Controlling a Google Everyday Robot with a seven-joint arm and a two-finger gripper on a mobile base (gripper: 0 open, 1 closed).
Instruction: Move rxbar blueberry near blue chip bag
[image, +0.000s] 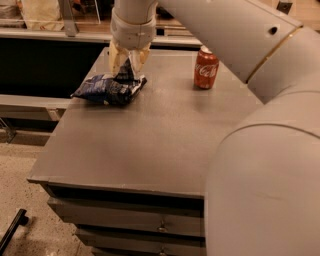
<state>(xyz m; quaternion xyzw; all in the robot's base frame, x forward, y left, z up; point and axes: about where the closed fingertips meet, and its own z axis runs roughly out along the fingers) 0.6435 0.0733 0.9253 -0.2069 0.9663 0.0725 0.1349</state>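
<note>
The blue chip bag (106, 90), crumpled and dark blue with light markings, lies at the table's far left. My gripper (125, 69) hangs just above the bag's right end, with pale fingers (115, 56) pointing down. A small dark flat piece, the rxbar blueberry (125, 73), is held between the fingers and reaches down to the bag's top right edge. Most of the bar is hidden by the fingers.
A red Coca-Cola can (206, 68) stands upright at the far right of the grey table (150, 145). My large arm fills the right side of the view. Drawers sit under the table's front edge. A dark shelf runs behind the table.
</note>
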